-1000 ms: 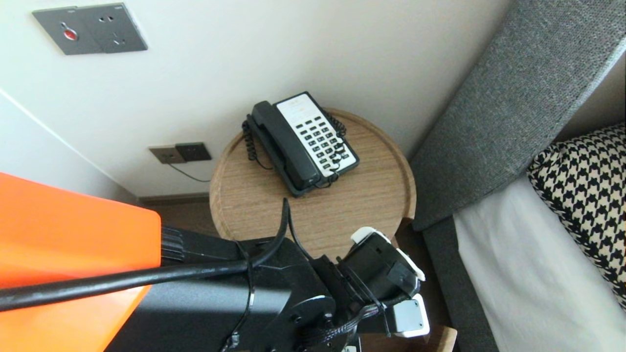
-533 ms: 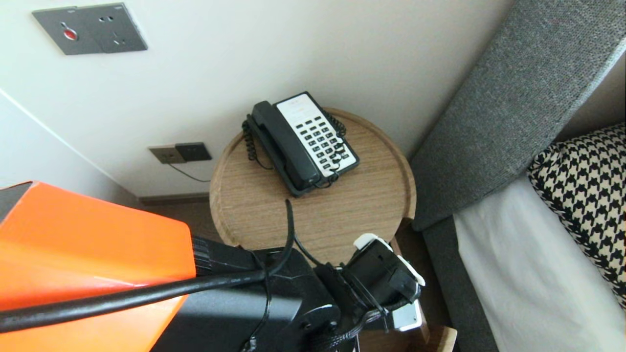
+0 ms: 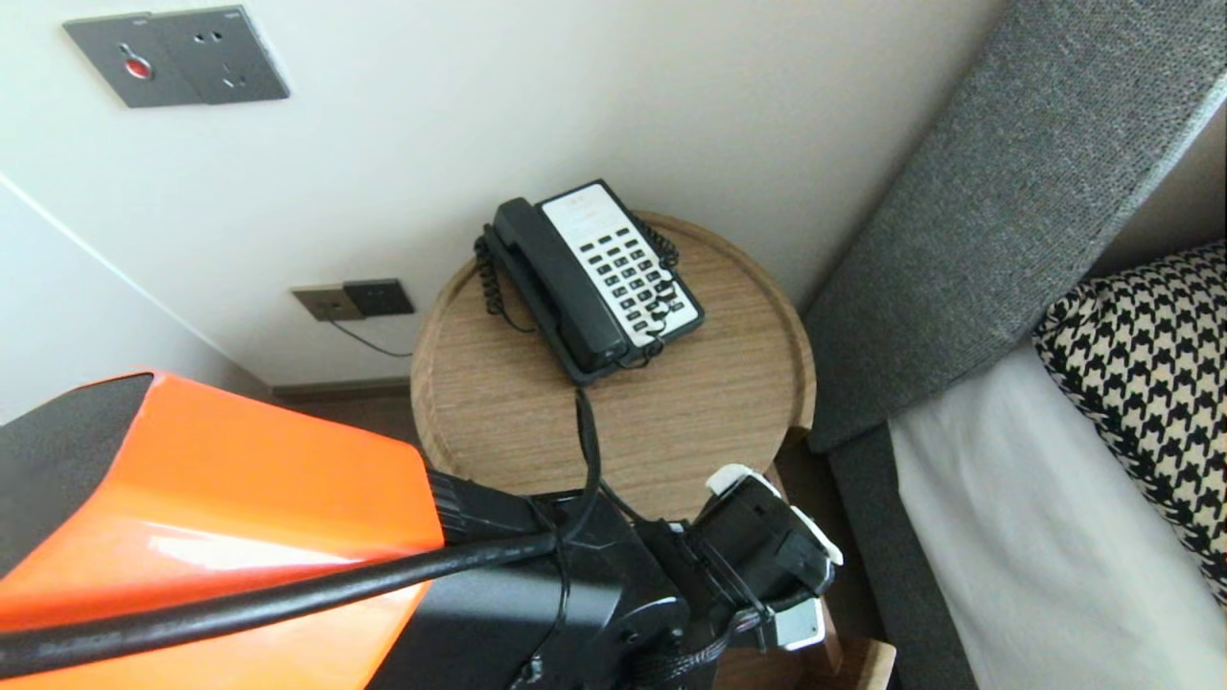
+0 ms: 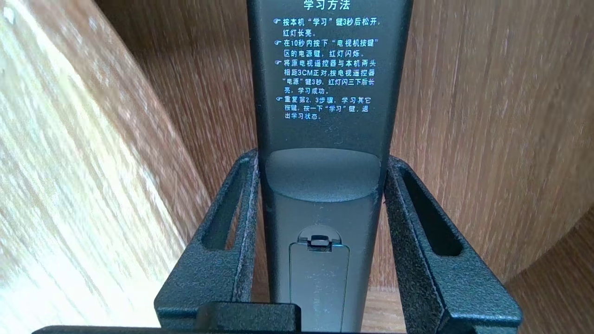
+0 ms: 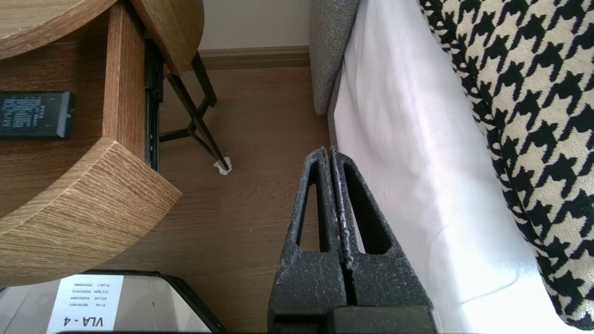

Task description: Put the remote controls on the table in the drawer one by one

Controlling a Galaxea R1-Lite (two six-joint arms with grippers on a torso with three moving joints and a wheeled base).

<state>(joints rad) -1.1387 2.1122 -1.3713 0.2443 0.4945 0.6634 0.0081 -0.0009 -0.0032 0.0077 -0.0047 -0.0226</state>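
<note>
My left gripper (image 4: 321,157) is shut on a black remote control (image 4: 325,83), one finger against each long side near the battery cover. The remote's back with white printed text faces the camera, and the drawer's wooden walls (image 4: 83,176) surround it. In the right wrist view the remote's far end (image 5: 35,115) lies inside the open curved drawer (image 5: 79,204) under the round table. In the head view the left arm (image 3: 757,556) reaches down past the table's front edge, and its fingers are hidden. My right gripper (image 5: 327,150) is shut and empty, hanging over the floor beside the bed.
A black and white desk phone (image 3: 594,278) sits on the round wooden table (image 3: 729,412). A grey headboard (image 3: 1007,192), a white bed (image 3: 1035,556) and a houndstooth pillow (image 3: 1150,402) stand to the right. The table's thin black legs (image 5: 199,120) stand on the wooden floor.
The left arm has moved to the right and slightly back in the head view, and its wrist has sunk slightly. The phone and table have not moved.
</note>
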